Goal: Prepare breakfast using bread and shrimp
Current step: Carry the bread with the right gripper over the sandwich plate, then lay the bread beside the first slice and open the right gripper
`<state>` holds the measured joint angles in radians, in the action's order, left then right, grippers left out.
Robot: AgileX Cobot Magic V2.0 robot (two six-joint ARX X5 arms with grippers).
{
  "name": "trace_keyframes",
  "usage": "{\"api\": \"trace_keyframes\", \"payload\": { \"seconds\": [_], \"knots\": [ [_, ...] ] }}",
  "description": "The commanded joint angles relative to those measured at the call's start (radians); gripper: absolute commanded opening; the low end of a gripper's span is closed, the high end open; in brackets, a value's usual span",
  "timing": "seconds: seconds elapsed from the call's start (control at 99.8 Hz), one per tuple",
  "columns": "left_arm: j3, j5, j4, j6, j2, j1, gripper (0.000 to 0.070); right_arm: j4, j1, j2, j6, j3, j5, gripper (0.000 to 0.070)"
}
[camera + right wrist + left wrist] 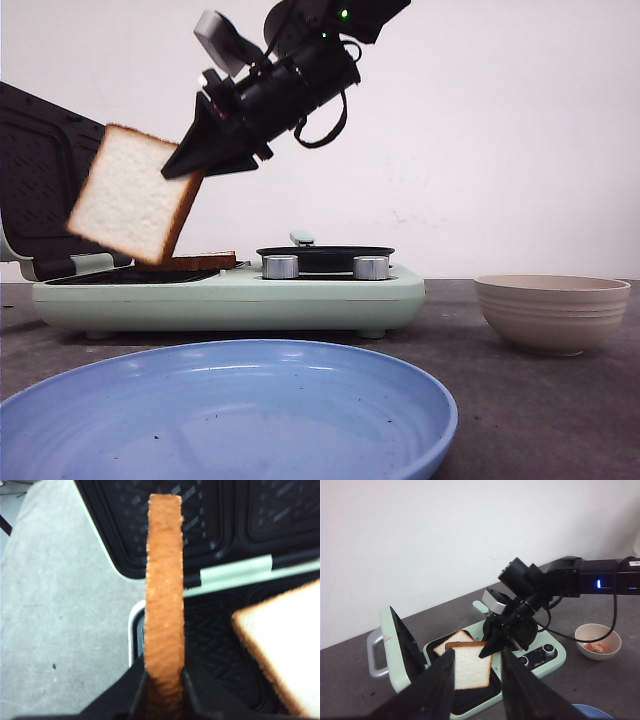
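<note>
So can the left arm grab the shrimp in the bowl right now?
Probably yes. The left fingers are open and empty, and nothing covers the shrimp in the bowl. But the right arm, holding a bread slice over the sandwich maker, stretches across the way there.

Inventory: two bread slices, one held aloft (132, 193) and one lying on the grill plate (195, 261); one sandwich maker (230, 296) bearing two silver knobs (280, 266); one blue plate (230, 415); one beige bowl (552, 311); two grippers (190, 165), (477, 680).
</note>
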<state>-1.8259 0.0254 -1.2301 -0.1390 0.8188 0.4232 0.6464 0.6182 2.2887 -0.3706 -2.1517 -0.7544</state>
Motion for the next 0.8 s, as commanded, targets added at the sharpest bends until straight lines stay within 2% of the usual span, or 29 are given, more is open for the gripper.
{"api": "trace_keyframes", "payload": {
  "seconds": [0.0,0.341,0.642,0.792],
  "knots": [
    [-0.017,0.000,0.010,0.001,0.007,0.005,0.0105,-0.007,0.008,0.033,-0.002,-0.029,-0.002,0.0009],
    [-0.017,0.000,0.010,0.000,0.007,0.005,0.0105,-0.010,0.001,0.059,0.048,-0.029,0.002,0.0009],
    [-0.017,0.000,0.010,0.001,0.007,0.005,0.0104,-0.010,0.000,0.089,0.052,-0.029,-0.008,0.0009],
    [-0.017,0.000,0.010,0.002,0.007,0.005,0.0105,0.009,0.003,0.090,0.076,-0.029,-0.040,0.0009]
  ]
}}
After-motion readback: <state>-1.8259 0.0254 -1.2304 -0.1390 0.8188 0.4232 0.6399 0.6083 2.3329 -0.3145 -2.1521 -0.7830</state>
